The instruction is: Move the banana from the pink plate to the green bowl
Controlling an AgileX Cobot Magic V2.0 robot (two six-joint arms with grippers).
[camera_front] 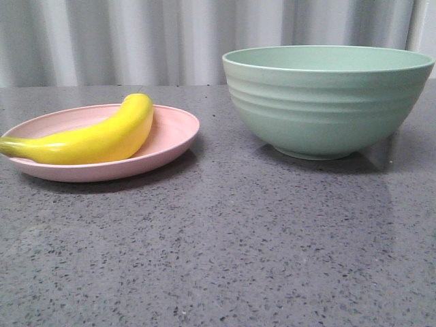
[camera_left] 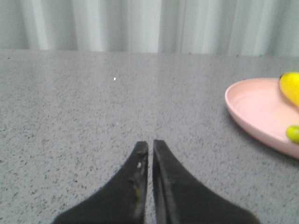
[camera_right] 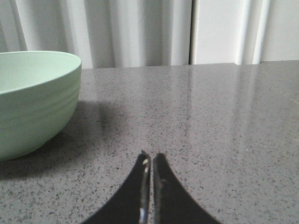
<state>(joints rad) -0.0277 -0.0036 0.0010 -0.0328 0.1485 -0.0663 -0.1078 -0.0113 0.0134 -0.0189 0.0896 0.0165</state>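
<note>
Front view: a glossy bright-yellow curved banana (camera_front: pixel 95 139) is seen lying on a shallow pale-pink round plate (camera_front: pixel 174 133), left of a deep ridged mint-green bowl (camera_front: pixel 327 102), on a speckled grey stone surface (camera_front: pixel 225 252). Left gripper (camera_left: pixel 150 147) and right gripper (camera_right: pixel 150 157): both are closed and empty, low over the surface.

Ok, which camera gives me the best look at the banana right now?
The front view: the whole banana shows, lying on the pink plate. The left wrist view catches only two blurred yellow bits at its edge. The right wrist view shows none of it, only the green bowl.
</note>
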